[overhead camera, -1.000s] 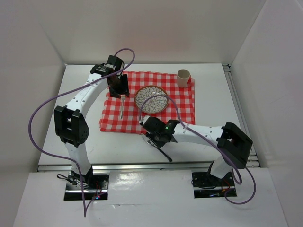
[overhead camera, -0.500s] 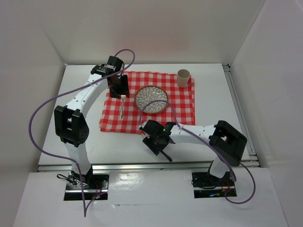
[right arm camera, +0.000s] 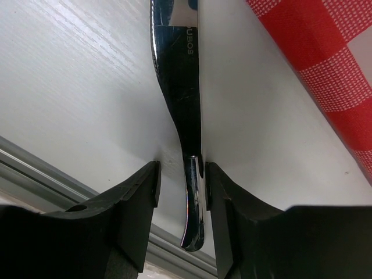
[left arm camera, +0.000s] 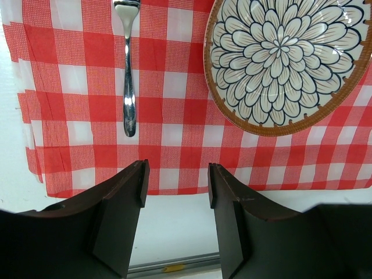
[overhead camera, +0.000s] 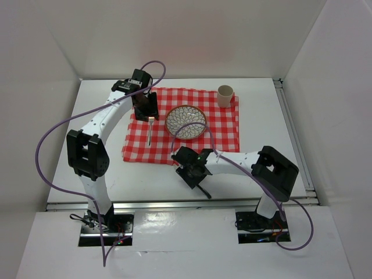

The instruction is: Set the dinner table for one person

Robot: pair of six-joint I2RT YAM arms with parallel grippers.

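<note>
Step in hand looks like the knife pickup. The knife [right arm camera: 177,87] lies flat on the bare white dinner table [right arm camera: 70,87], just off the near edge of the checked cloth [right arm camera: 325,70], not on it.

To do it well:
- Centre first. The narrow end sits hard against one finger with a gap at the other, so closing as it stands would likely shove the knife sideways.
- Keep the fingertips down at the tabletop. It's thin, slick metal on a hard surface, so a high pinch would probably slip off.
- Lift straight up before swinging over the cloth edge, then lay it parallel to the fork [left arm camera: 128,87], on the plate's [left arm camera: 279,58] other side.

Right gripper [right arm camera: 182,171] — partly open and straddling the knife's narrow end. It touches on one side at most and is not clamped, from what I can see.

Left gripper [left arm camera: 176,174] — jaws apart with nothing between them, hanging over the cloth's edge beside the fork.

The cup [overhead camera: 225,95] stands on the cloth's far right corner.
</note>
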